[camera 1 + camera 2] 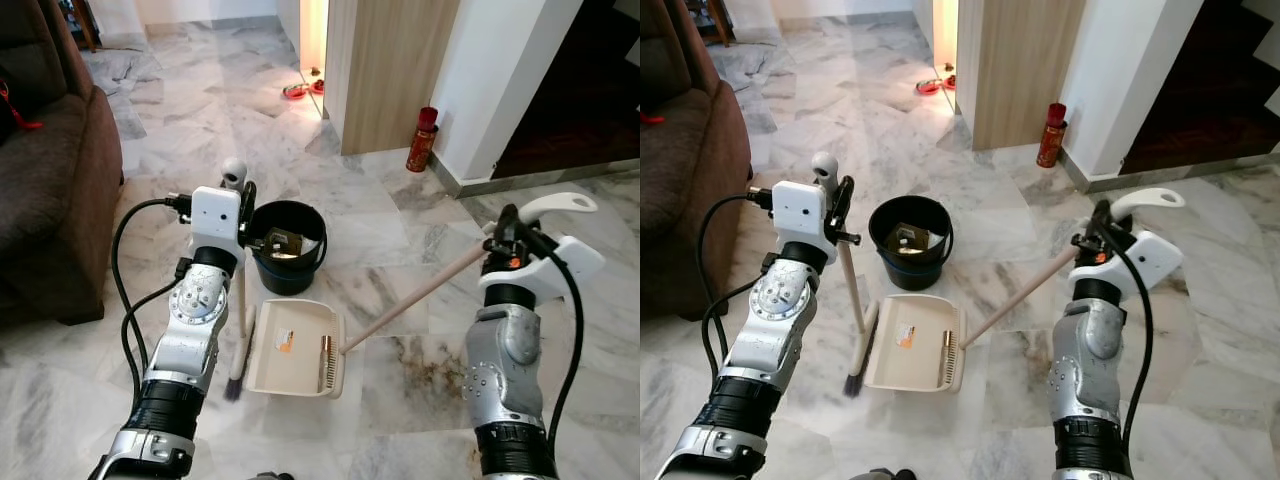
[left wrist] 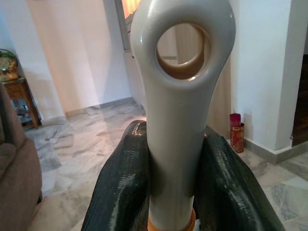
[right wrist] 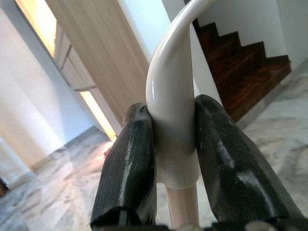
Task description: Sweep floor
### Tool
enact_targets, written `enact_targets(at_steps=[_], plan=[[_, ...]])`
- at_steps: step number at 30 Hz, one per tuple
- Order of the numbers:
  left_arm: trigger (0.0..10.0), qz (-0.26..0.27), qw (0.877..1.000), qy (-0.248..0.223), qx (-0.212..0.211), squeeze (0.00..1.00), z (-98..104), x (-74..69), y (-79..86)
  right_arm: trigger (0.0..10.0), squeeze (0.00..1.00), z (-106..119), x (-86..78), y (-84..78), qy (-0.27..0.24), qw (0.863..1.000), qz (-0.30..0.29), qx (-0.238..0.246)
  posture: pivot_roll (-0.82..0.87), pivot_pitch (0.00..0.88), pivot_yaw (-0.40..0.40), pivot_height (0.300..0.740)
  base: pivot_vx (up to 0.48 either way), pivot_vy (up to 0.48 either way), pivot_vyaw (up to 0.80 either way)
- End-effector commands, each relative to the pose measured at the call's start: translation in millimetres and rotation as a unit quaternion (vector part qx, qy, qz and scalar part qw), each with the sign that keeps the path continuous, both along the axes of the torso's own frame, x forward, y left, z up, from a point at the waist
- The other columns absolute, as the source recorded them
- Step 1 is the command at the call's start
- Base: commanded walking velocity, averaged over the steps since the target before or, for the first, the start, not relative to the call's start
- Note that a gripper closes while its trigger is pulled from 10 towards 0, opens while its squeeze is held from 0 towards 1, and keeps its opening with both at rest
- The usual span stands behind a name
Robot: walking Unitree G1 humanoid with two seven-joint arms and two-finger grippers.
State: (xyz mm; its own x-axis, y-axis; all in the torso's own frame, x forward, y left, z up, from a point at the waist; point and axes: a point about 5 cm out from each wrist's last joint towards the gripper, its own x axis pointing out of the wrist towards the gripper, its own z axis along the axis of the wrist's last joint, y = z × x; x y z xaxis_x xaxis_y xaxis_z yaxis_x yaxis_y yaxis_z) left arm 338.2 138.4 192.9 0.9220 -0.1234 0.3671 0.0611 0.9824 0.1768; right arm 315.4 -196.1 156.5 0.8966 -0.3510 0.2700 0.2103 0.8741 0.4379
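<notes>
Left gripper (image 2: 173, 192) was clamped on the broom (image 1: 852, 300) near its looped handle top, fingers (image 2: 120, 183) pressed to both sides; broom stood near upright, bristles on the floor just beside the dustpan (image 1: 290, 350). Right gripper (image 3: 173, 159) was closed tight on the dustpan's handle (image 1: 420, 290) at its white curved grip. Pan lay flat on the marble right in front of the black bucket (image 1: 288, 245), which had some debris in it. A small orange sticker was on the pan. Brownish stain (image 1: 430, 365) on the floor right of the pan. Judged mid-task: some dirt collected, pan not yet emptied, more sweeping likely.
</notes>
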Motion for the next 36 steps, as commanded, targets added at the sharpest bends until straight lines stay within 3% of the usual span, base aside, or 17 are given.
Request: enact_targets(at_steps=[1, 15, 19, 26, 36], plan=[[10.0, 0.000, 1.000, -0.026, 0.000, 0.00, 9, -3.1, 0.4, 10.0, 0.00, 27, 0.9, 2.4, -0.060, 0.998, 0.006, 0.011, 0.12, 0.100, -0.022, 0.740, 0.000, 0.000, 0.00], [10.0, 0.001, 1.000, -0.024, 0.000, 0.00, 8, -3.9, 1.0, 10.0, 0.00, 75, -0.7, 12.1, -0.145, 0.989, 0.032, 0.012, 0.12, 0.100, -0.022, 0.740, 0.000, 0.000, 0.00], [10.0, 0.004, 1.000, -0.023, -0.004, 0.00, 8, -3.6, 1.9, 10.0, 0.00, 76, -0.8, 12.6, -0.145, 0.989, 0.035, 0.010, 0.12, 0.100, -0.023, 0.740, 0.000, 0.000, 0.00], [10.0, 0.004, 1.000, -0.026, -0.003, 0.00, 9, -3.6, 2.0, 10.0, 0.00, 71, -1.5, 12.8, -0.135, 0.990, 0.038, 0.012, 0.12, 0.100, -0.022, 0.740, 0.000, 0.471, 0.00], [10.0, 0.005, 1.000, -0.030, 0.002, 0.00, 11, -3.6, 1.4, 10.0, 0.00, 70, -1.0, 14.0, -0.129, 0.991, 0.042, 0.014, 0.12, 0.099, -0.020, 0.740, 0.000, 0.000, 0.00]])
